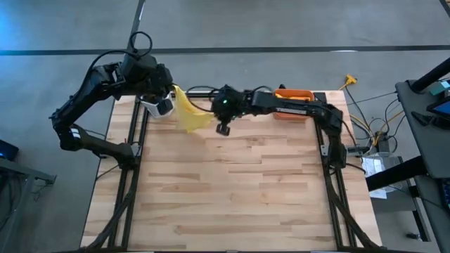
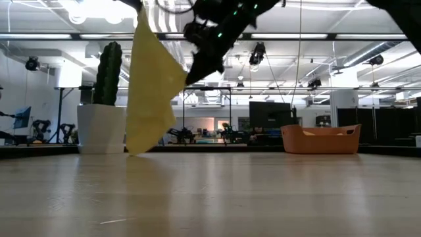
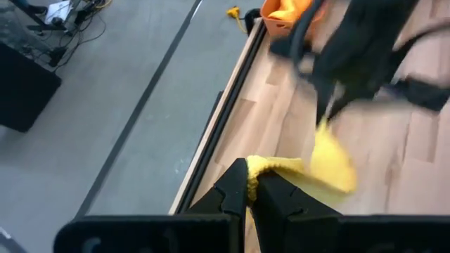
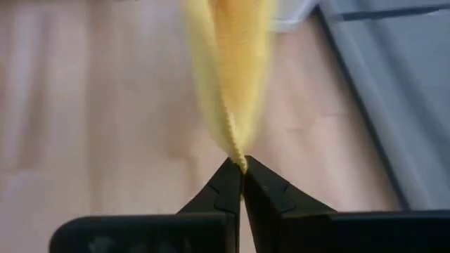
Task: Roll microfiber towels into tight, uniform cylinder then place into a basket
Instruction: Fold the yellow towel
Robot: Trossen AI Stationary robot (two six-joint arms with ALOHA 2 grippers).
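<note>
Yellow towel (image 1: 188, 112): held off the counter (image 1: 232, 190) at upper centre-left, hanging. Left gripper (image 3: 250, 188) pinches one corner; right gripper (image 4: 241, 171) pinches another. Basket (image 1: 294, 102): upper right counter edge, holding orange towel (image 3: 284, 9). Cactus pot (image 2: 102, 128): upper left.

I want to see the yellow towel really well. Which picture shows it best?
The low view: the yellow towel hangs in the air as one wide sheet. The high view shows a small bunch stretched between the left hand and the right hand. Each wrist view shows just the pinched edge, blurry beyond it.
</note>
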